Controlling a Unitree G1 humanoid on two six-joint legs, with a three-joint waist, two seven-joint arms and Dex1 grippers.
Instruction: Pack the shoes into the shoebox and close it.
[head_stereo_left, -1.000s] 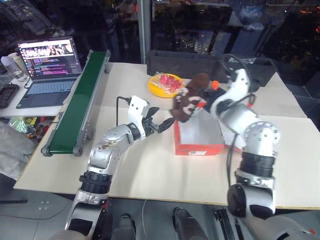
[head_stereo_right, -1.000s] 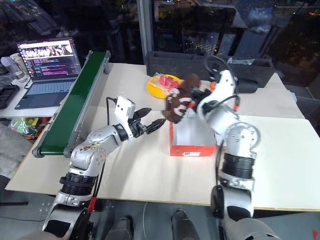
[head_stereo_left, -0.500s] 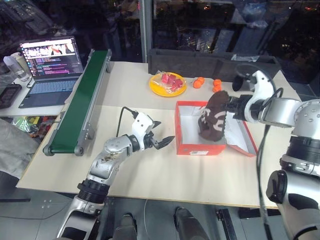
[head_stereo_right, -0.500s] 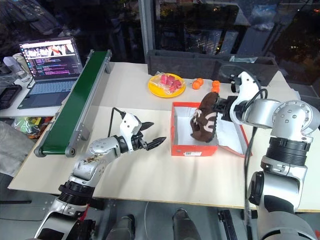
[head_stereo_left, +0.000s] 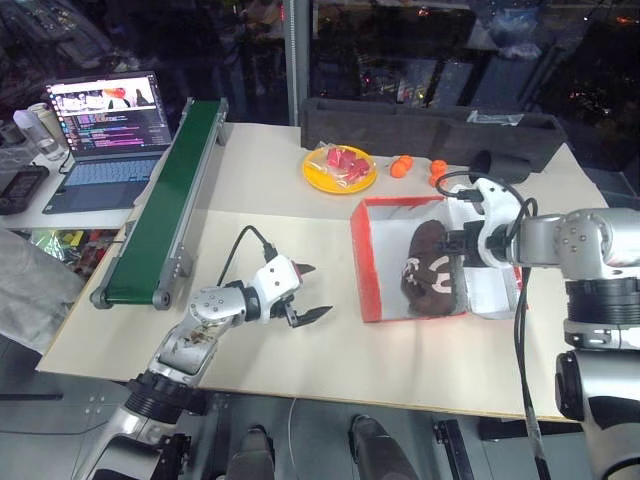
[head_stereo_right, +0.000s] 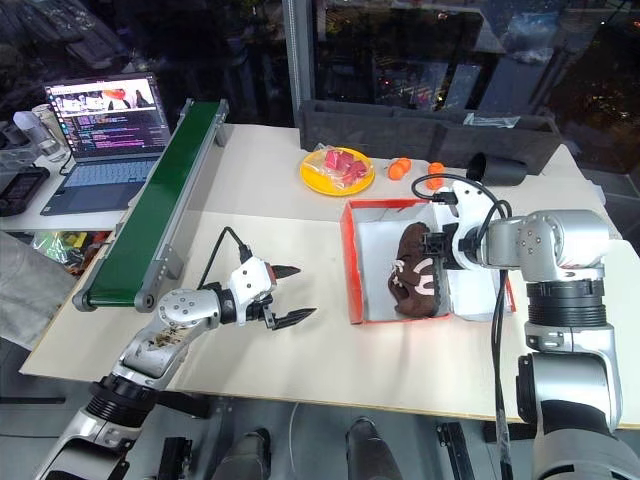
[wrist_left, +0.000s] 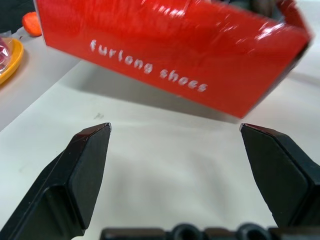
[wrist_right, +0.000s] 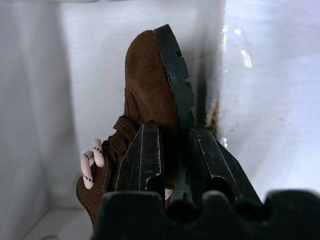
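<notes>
The open shoebox (head_stereo_left: 372, 262) sits toward the table's (head_stereo_left: 300, 350) right half, lid folded out to the right and largely hidden behind the right arm. One boot (head_stereo_left: 428, 268) lies inside on its side; how far it rests on the box floor is hard to tell. The right gripper (wrist_right: 172, 150) pinches it at the sole edge, fingers nearly together. The left gripper (head_stereo_left: 304, 292) hangs empty near the front edge, fingers spread wide, short of the box's red wall.
</notes>
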